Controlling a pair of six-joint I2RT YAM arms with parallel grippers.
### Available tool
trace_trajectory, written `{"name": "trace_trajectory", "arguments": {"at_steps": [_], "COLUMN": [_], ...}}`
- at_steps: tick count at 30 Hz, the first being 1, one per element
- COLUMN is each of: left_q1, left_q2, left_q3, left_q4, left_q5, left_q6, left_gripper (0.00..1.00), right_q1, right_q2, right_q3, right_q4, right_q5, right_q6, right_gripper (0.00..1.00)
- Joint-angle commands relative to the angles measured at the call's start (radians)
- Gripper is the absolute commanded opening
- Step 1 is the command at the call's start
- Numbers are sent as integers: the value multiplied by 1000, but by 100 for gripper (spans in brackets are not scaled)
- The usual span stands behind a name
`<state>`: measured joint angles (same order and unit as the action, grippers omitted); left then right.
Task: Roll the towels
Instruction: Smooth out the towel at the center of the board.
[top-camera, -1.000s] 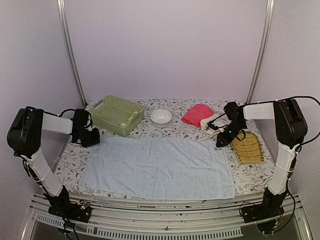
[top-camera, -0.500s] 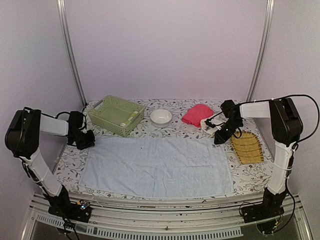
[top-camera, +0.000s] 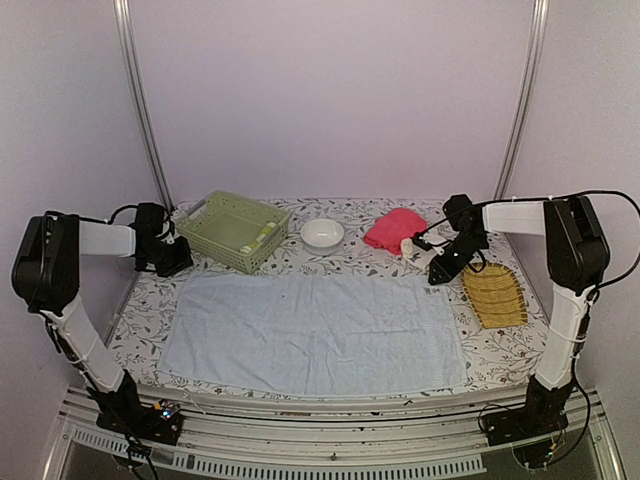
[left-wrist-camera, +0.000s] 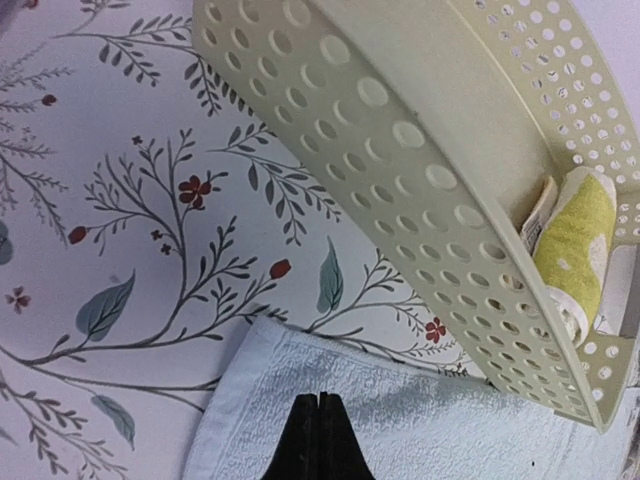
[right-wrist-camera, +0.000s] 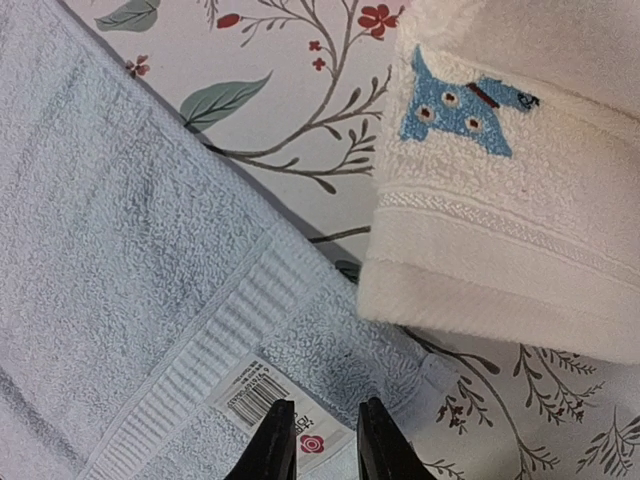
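The very large pale blue towel lies spread flat on the table. My left gripper is shut and empty just above its far left corner, beside the green basket. My right gripper is narrowly open over the far right corner, its fingertips straddling the towel's barcode label. The folded cream-white towel lies right beside it. The pink towel lies bunched behind that. The rolled yellow-green-and-cream towel sits inside the basket.
The pale green plastic basket stands at the back left, close to my left gripper. A white bowl sits at the back centre. The yellow slatted tray lies right of the blue towel. The tablecloth is floral.
My left gripper has moved back toward the basket, off the towel's far left corner. My right gripper has shifted slightly back toward the cream-white towel. The blue towel lies flat.
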<state>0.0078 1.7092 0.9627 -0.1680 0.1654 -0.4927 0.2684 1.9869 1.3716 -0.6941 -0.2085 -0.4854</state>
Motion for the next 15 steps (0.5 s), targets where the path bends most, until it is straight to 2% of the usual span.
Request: {"name": "trace_trajectory", "arguments": {"at_steps": [1,5,10,13,15], "left_q1": [8,6,10,34,59], "left_q2": [95,153,164,160,154], "left_q3": [38,60,56,40,23], "left_q4": [28,25,-19,-38,-33], "left_q5": [66,84,-39,-101,-117], "left_q6": [-21,-24,-16,-20,-28], "left_gripper": [0,0,0,0,0], "right_q1": [5,4,5,3,-5], "right_q2": [-63,-71,-88,-96,-97], "right_q3": [9,5,3,3,7], "right_q4": [-14,-12,-6,9,12], "right_q5": [-28,-26,-21,-2,8], "right_q6": [11,10,14,20,28], "right_gripper": [26,27,31,41,51]}}
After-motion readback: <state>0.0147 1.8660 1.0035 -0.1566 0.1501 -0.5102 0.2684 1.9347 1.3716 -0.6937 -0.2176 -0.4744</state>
